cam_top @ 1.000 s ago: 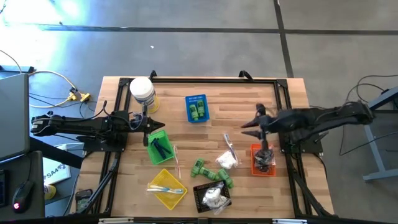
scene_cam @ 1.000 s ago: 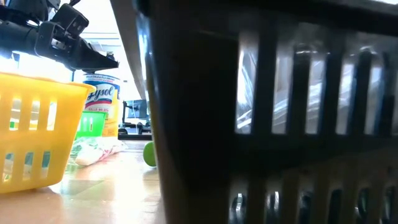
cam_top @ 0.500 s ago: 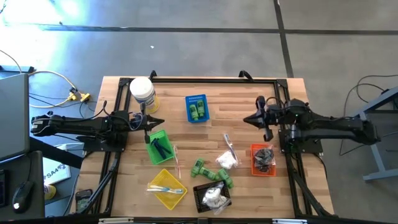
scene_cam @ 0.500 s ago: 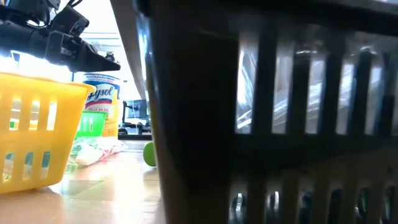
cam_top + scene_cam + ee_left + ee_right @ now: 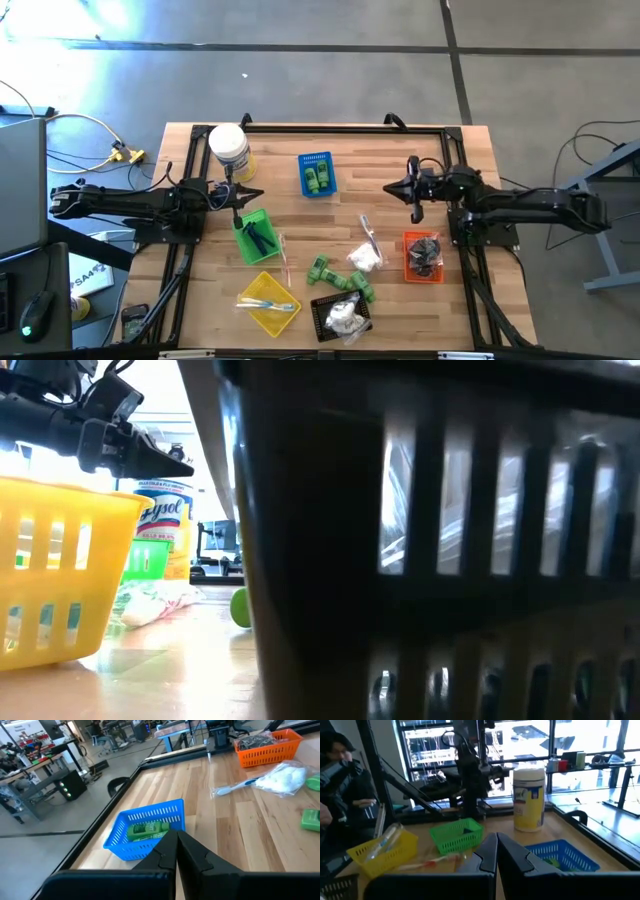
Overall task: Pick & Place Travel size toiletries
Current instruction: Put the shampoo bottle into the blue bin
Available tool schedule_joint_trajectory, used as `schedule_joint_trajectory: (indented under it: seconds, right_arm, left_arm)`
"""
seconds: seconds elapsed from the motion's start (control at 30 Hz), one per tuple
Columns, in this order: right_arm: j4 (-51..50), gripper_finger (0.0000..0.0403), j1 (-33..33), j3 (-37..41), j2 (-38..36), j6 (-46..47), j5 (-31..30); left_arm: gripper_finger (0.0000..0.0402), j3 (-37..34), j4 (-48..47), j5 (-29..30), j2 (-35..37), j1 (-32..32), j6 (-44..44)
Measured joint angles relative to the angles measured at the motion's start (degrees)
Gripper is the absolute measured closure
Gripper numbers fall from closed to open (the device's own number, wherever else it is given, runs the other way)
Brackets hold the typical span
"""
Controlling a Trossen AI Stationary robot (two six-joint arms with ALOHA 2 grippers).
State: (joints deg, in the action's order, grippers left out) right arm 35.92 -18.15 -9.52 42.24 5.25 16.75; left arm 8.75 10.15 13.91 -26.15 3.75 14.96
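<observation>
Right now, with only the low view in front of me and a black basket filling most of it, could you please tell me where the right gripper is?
Observer: The right gripper is shut, over bare wood to the right of the blue basket.
Operator: Is it holding anything?
Observer: No, the right wrist view shows nothing between its fingers.
Operator: What is in that blue basket?
Observer: Green bottles lie inside it.

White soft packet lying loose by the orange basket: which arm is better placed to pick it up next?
Right. The shut right gripper hovers nearer the white soft packet than the left gripper, which waits shut above the green basket.
</observation>
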Motion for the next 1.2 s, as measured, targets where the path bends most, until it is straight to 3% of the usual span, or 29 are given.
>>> schedule_joint_trajectory:
  seconds: [0.33, 0.73, 0.93, 1.07, 1.2]
  right_arm:
    - [4.89, 0.0401, 0.02, 0.00, 7.15, -1.96, -0.11]
    - [6.84, 0.0401, 0.42, 0.00, 8.71, -0.49, -0.32]
    - [6.62, 0.0401, 2.54, -0.24, 11.08, -2.06, -6.27]
    - [-2.00, 0.0401, 5.75, -6.66, 16.33, -2.58, -6.56]
    - [-15.42, 0.0401, 11.04, -17.30, 24.98, -9.13, -9.15]
  left_arm:
    - [0.0398, 0.00, 0.00, -0.03, 0.00, 0.00, -1.92]
    - [0.0398, 0.00, 1.01, -0.19, 0.04, 0.00, -1.88]
    - [0.0398, 0.00, 1.00, -0.26, 0.02, 0.00, -1.92]
    - [0.0398, 0.00, 2.75, -0.28, 0.02, 0.00, -1.94]
    - [0.0398, 0.00, 3.63, -0.31, 0.03, 0.00, -1.93]
